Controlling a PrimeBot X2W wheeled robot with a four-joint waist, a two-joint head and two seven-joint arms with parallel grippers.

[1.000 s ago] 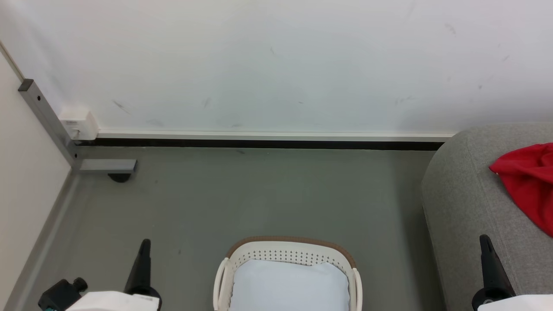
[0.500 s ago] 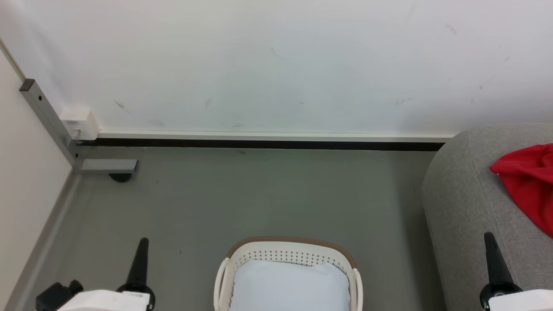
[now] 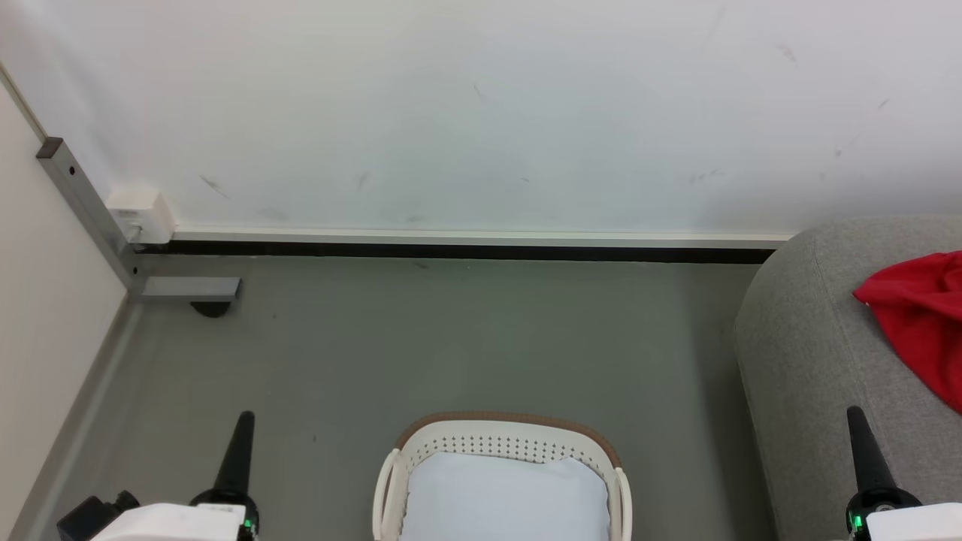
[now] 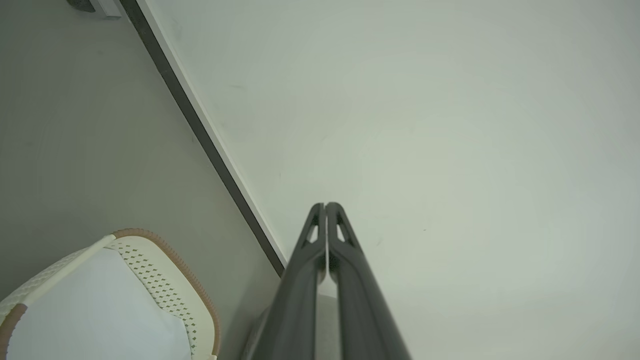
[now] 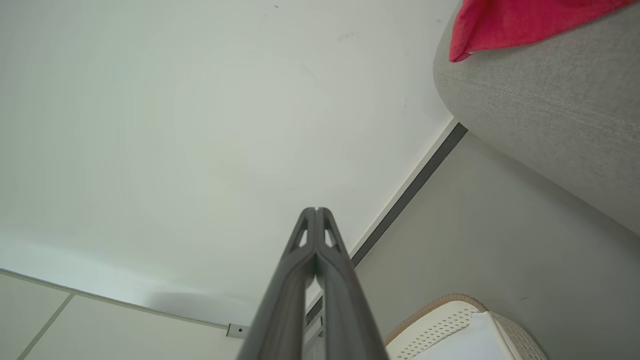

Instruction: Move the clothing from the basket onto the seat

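In the head view, bare grey floor (image 3: 451,338) fills the middle of the frame, open from the basket (image 3: 505,445) at bottom centre up to the dark skirting strip (image 3: 451,249) under the white wall (image 3: 481,113). The seat (image 3: 812,346) bulges in from the right edge, its rounded side near the basket's right handle with a strip of floor between them. The clothing (image 3: 921,315) lies on top of the seat at the far right, cut off by the frame. Inside the basket shows a pale liner cloth (image 3: 503,496). At the left edge a grey metal post (image 3: 83,199) runs down to a flat foot (image 3: 188,288) on the floor, with a small white box (image 3: 139,214) beside it. The left gripper (image 3: 246,418) points up at lower left and the right gripper (image 3: 854,412) at lower right over the seat's edge. In each wrist view the fingers are pressed together, grasping nothing.
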